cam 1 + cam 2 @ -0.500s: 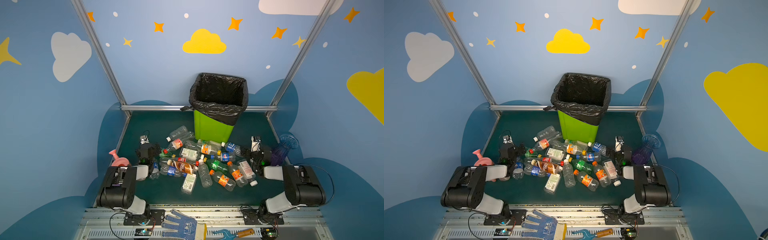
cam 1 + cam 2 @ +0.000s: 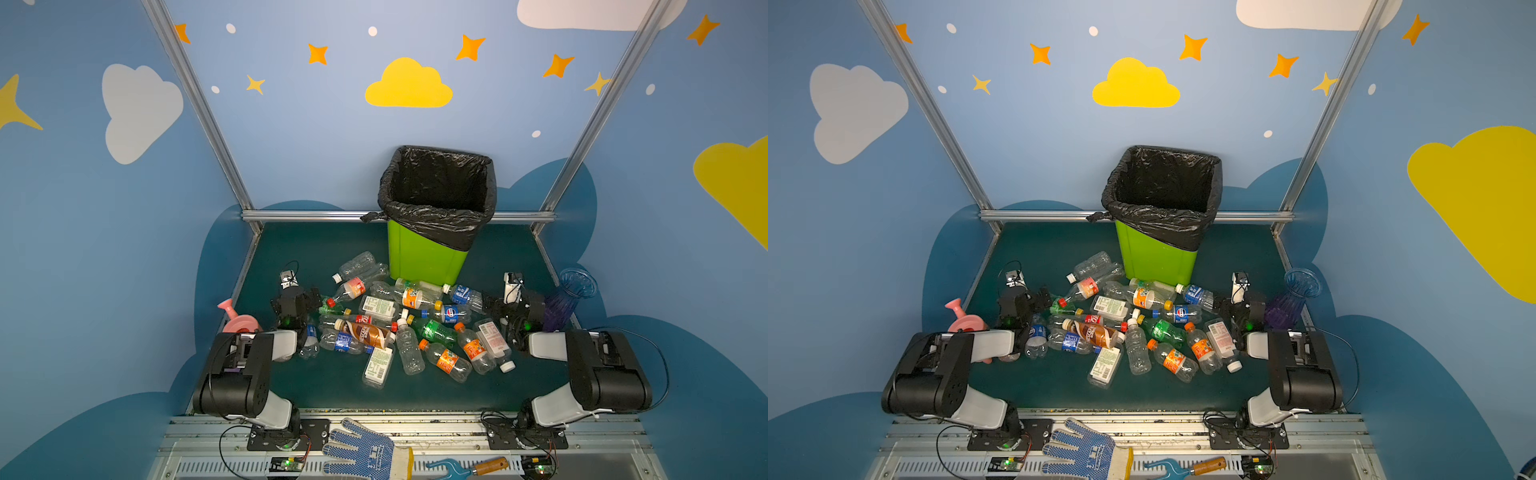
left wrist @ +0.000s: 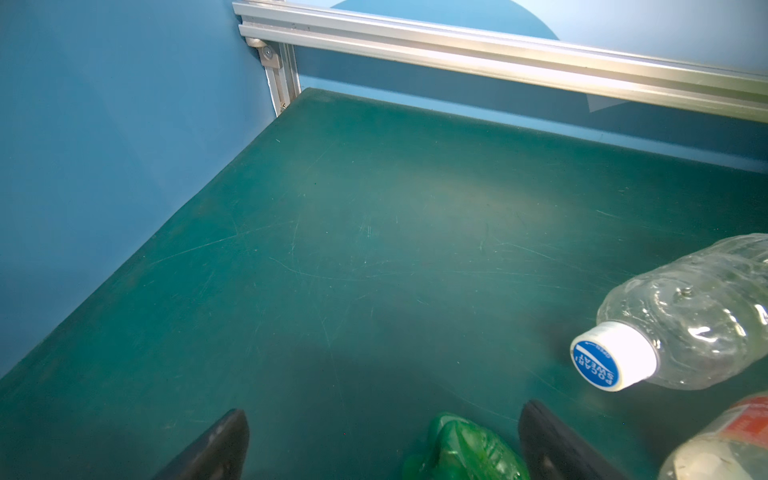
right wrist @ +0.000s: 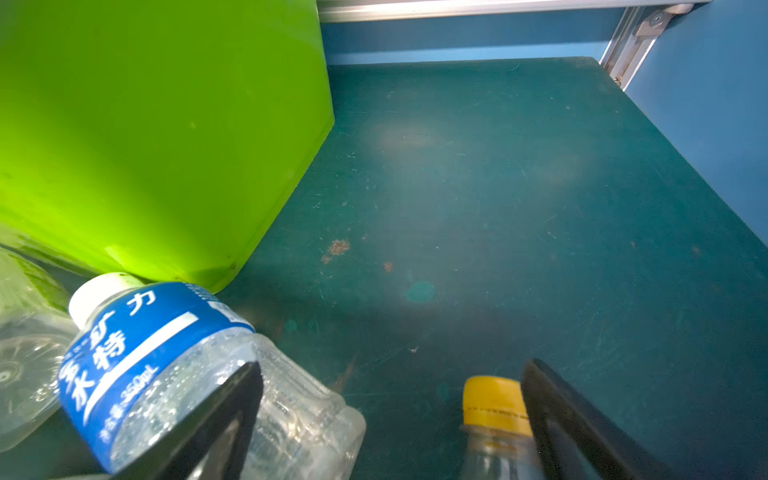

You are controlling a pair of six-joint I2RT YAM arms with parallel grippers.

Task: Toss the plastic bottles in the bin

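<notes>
In both top views, small clear and green plastic bottles lie heaped just before the tall lime-green, black-lined plastic bin.

Left wrist: the left gripper is released, straddling a crumpled green bottle.

Right wrist: the right gripper is released, with a yellow-capped clear bottle between its jaws.

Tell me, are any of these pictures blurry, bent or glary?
Both top views are sharp, though the wide lens splays the frame posts outward; in the left wrist view the green bottle nearest the lens is soft and the mat shows a pale sheen; the right wrist view has a similar sheen beside the bin.
</notes>
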